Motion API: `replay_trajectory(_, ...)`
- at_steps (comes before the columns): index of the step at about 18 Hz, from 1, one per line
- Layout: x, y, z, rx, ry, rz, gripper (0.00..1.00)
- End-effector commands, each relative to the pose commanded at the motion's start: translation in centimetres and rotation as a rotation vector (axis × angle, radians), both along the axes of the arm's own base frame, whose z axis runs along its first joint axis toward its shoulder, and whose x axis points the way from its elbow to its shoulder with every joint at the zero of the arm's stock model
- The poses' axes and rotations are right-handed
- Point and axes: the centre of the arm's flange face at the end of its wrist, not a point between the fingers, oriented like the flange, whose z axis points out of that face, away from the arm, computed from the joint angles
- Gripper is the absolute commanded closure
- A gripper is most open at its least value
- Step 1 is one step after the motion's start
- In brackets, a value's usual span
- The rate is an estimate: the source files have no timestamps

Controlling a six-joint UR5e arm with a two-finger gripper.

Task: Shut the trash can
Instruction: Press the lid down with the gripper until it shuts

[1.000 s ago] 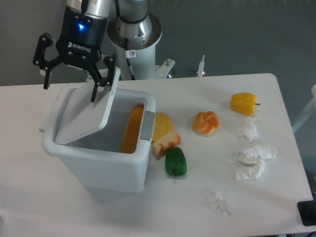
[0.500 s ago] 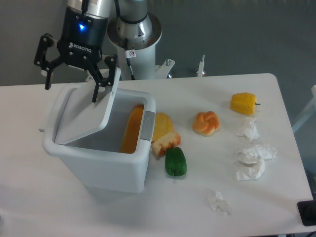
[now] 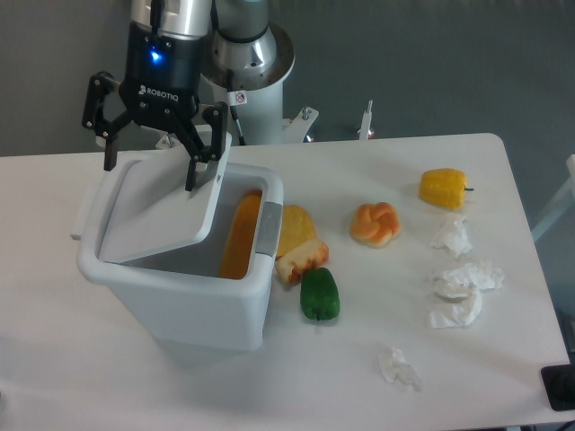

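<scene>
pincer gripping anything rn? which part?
Nothing is clamped. The pincer is spread open over the large white plastic trash can, one fingertip at the upper edge of its raised flat white lid.

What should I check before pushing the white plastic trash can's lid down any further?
1. Black two-finger gripper open over the white hinged lid: ok.
2. Right fingertip against the lid's raised edge: cannot tell whether it touches.
3. Lid closed on the large white plastic trash can: not ok, tilted partly open.
4. Orange object inside, leaning near the rim: cannot tell whether it blocks the lid.
5. Green pepper and sandwich outside the can: ok.
</scene>
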Motion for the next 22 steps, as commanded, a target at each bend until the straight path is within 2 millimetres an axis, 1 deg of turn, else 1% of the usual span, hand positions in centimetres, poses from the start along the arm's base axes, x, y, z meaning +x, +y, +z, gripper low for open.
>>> replay_trajectory(2, -0.2, 0.0, -0.5, -0.017, 0.008, 0.010, 0.00)
replay_trajectory(4, -1.1, -0.2, -0.7, -0.020, 0.007, 0.024, 0.00)
replay_trajectory(7, -1.7, -0.2, -1.0, -0.024, 0.008, 0.032, 0.00)
replay_trajectory(9, -2.6, -0.6, -1.0, -0.025, 0.016, 0.038, 0.00)
replay_trajectory(11, -2.9, -0.7, -1.0, -0.027, 0.019, 0.037, 0.00)
replay_trajectory(13, -3.5, -0.8, -1.5, -0.035, 0.017, 0.041, 0.00)
replay_trajectory(22, -4.0, -0.4, -2.5, -0.050, 0.014, 0.025, 0.00)
